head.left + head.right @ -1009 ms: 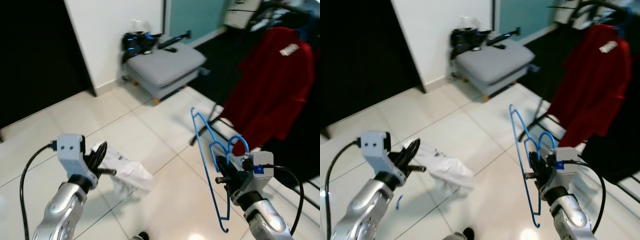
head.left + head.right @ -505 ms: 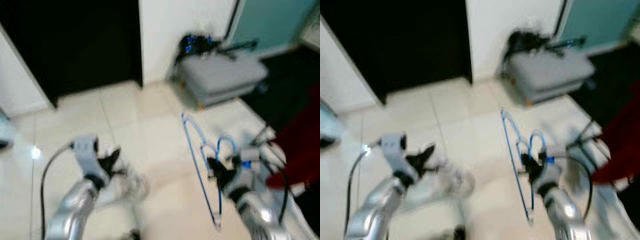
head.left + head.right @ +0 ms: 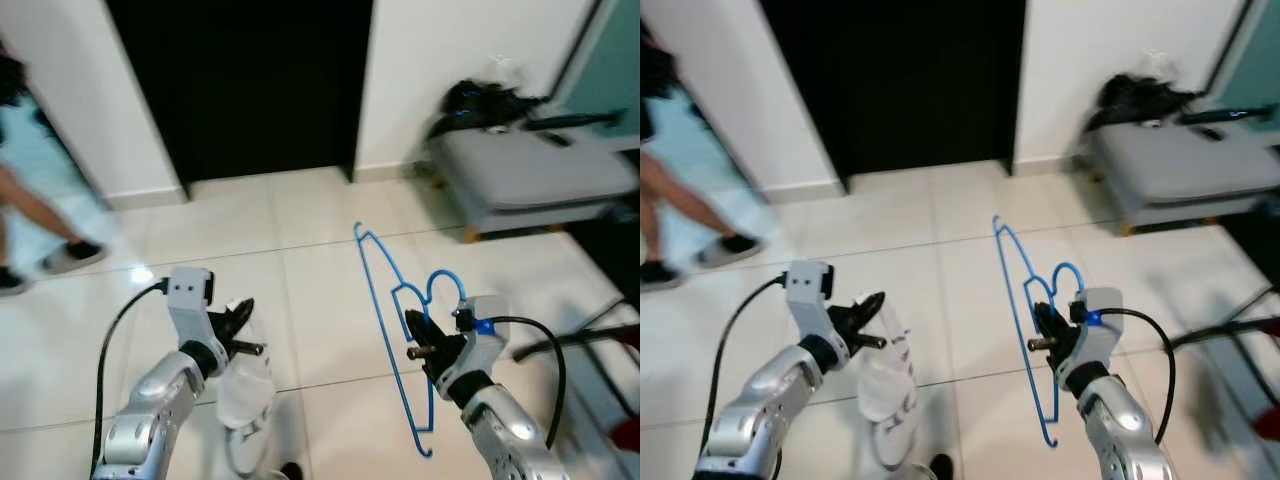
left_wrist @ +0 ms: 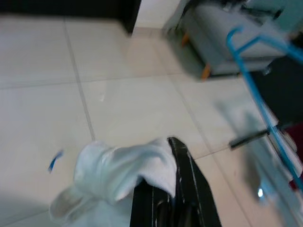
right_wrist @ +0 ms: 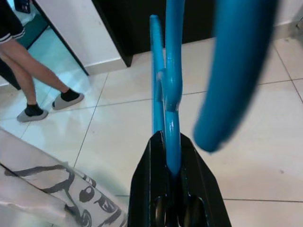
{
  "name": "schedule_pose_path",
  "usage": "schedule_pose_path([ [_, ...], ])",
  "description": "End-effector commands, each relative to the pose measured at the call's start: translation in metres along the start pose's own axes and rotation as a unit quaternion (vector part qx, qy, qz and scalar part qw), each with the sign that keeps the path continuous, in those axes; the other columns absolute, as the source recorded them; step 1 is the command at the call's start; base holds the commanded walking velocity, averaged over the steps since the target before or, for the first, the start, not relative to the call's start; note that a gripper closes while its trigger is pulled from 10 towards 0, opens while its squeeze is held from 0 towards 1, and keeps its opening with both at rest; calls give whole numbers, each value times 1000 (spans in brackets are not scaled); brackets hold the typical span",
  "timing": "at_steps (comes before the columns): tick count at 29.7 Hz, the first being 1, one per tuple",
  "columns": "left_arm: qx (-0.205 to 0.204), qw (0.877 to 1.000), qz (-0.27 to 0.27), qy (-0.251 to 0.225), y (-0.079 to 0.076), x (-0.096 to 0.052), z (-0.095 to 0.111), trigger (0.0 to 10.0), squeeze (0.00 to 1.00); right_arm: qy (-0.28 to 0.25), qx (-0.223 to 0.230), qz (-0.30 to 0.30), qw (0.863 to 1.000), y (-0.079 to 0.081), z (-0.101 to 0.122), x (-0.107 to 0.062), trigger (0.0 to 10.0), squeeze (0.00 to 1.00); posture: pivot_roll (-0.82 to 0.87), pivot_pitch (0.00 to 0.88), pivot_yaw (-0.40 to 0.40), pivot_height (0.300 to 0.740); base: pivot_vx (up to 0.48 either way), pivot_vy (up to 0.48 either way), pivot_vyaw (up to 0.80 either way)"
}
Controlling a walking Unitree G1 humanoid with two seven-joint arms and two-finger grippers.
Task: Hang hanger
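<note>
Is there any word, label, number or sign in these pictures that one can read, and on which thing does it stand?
No text can be read.
White garment held by the left gripper: a dark drawn print, a picture and not letters.
Blue hanger in the right gripper: no marking.

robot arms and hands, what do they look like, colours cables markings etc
Both arms are silver metal with rounded, jointed segments. The left hand and right hand each have two long black fingers. A pale grey boxy module sits at each wrist; the left one shows two small dark dots, the right one a small blue patch. A black cable loops from each module back along its arm.
</note>
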State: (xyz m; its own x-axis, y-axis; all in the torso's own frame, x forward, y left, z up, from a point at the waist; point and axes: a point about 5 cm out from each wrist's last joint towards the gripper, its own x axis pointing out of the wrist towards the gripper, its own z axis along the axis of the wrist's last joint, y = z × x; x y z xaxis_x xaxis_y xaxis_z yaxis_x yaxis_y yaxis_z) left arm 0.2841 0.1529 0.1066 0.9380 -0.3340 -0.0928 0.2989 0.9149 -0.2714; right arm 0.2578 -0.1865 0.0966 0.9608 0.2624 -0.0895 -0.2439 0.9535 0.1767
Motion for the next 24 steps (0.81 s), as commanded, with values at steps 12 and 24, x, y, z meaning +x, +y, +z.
schedule_pose_path([
  [12, 26, 999, 4, -21, -1, 3, 5, 10000, 0, 20, -39, 26, 999, 3, -5, 0, 10000, 0, 32, 192, -12, 740, 359, 0, 763],
  [24, 28, 999, 2, -28, -3, 5, 6, 10000, 0, 14, -38, 31, 999, 1, -3, 0, 10000, 0, 28, 192, -15, 740, 398, 0, 763],
])
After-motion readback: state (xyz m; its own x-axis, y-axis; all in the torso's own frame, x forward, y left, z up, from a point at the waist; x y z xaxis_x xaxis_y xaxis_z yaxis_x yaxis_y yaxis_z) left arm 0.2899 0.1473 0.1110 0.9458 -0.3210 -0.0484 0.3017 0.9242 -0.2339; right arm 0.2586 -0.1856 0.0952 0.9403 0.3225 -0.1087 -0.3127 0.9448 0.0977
